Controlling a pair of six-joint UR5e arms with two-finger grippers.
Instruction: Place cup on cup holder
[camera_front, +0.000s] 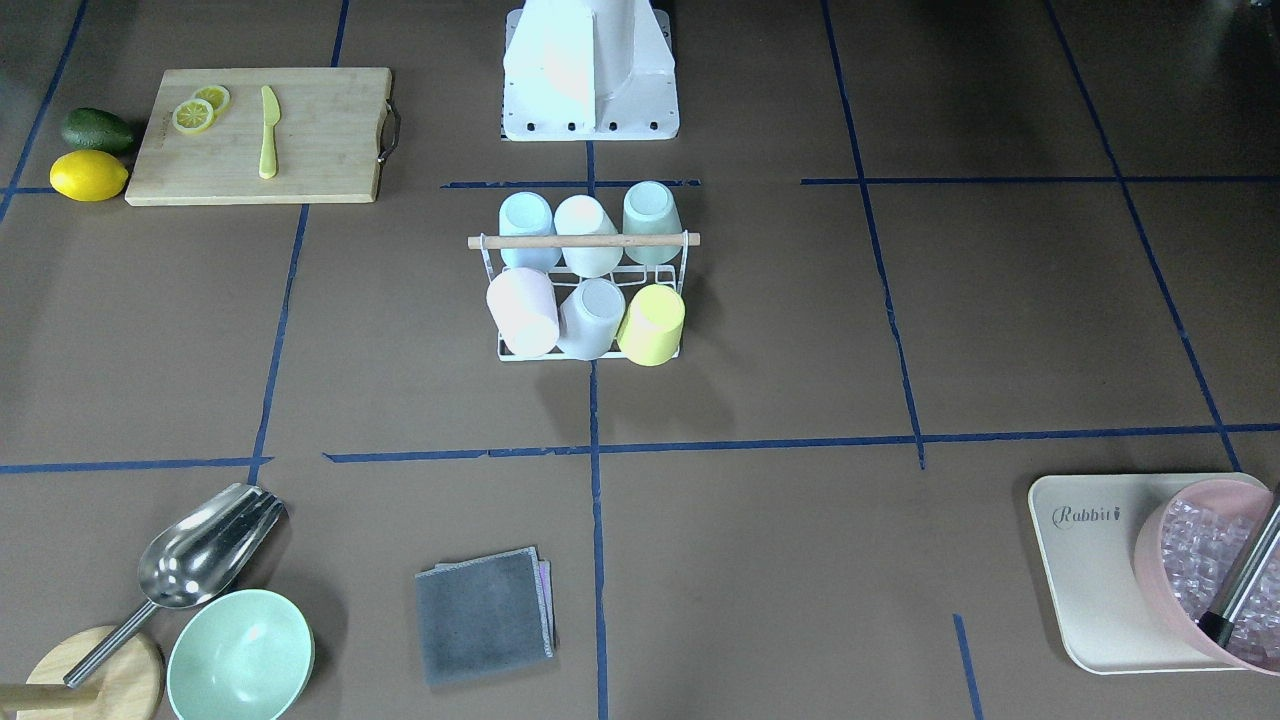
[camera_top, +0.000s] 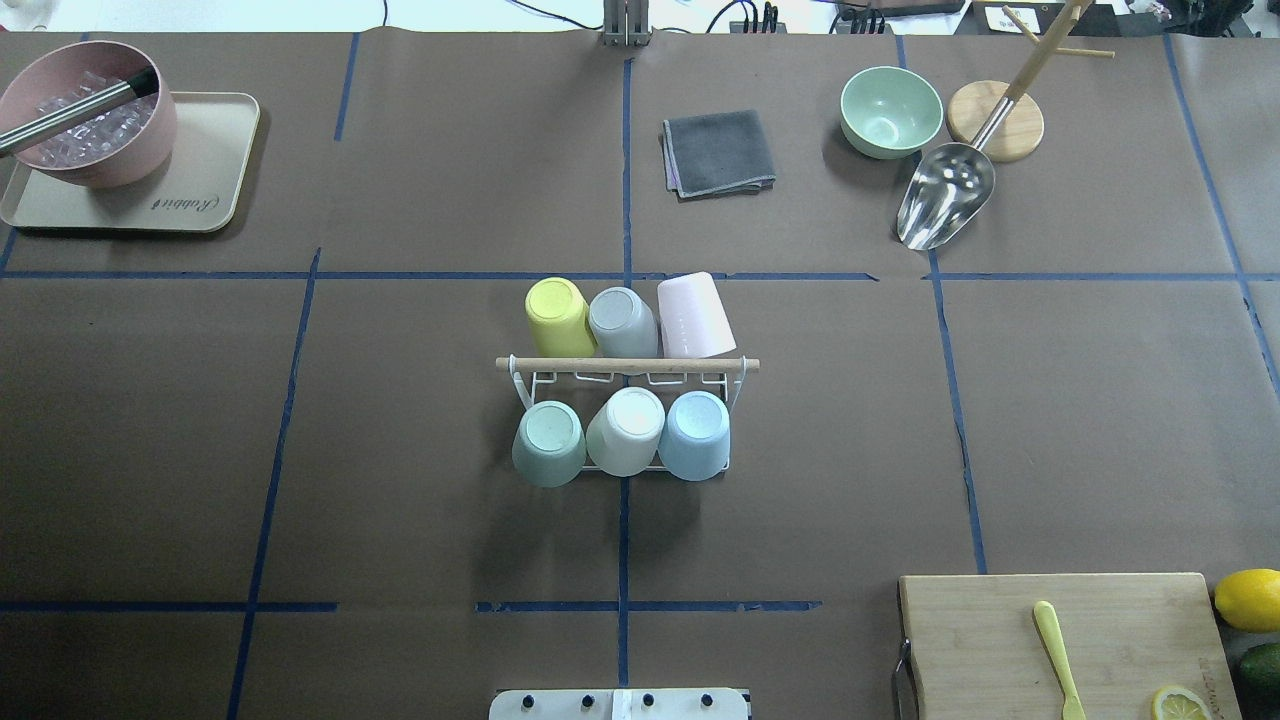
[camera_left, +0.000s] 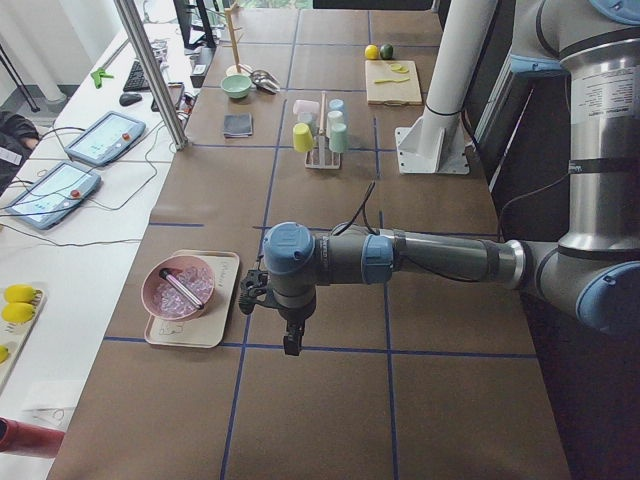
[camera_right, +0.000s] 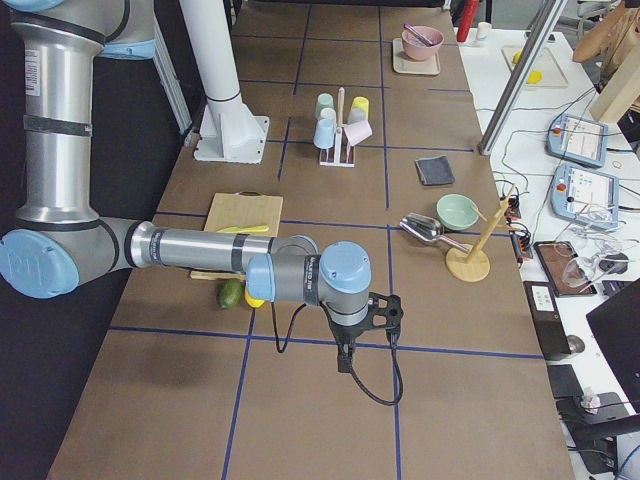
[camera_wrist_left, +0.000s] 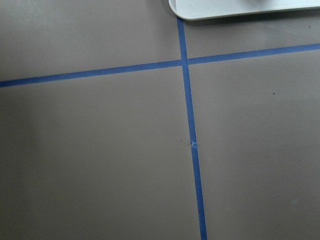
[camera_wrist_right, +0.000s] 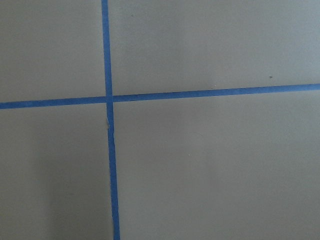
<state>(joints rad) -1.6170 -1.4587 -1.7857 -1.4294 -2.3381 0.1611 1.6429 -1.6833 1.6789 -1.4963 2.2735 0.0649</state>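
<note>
My table (camera_top: 400, 450) is covered in brown paper crossed by blue tape lines, with desks, cables and control tablets along the operators' side. The cup holder, a small white wire rack with a light wooden rod across its top (camera_top: 627, 365), stands at the middle of the table, well apart from both my hands. Six plastic cups sit on it mouth-down and tilted. On the far side of the rod are a yellow cup (camera_top: 558, 315), a grey cup (camera_top: 622, 322) and a pale pink cup (camera_top: 693, 316). On my side are a green cup (camera_top: 549, 443), a white cup (camera_top: 627, 430) and a pale blue cup (camera_top: 696, 435). My left gripper (camera_left: 290, 340) hangs fingers-down over bare paper just beside the beige tray (camera_top: 215, 190) that carries a pink bowl of ice cubes (camera_top: 85, 115). My right gripper (camera_right: 345, 360) hangs over a tape crossing near the yellow lemon (camera_top: 1250, 598) and the wooden cutting board (camera_top: 1000, 640). I cannot tell how wide either pair of fingers stands. Beyond the rack lie a folded grey cloth (camera_top: 718, 152), a mint-green bowl (camera_top: 890, 110) and a steel scoop (camera_top: 945, 195).
</note>
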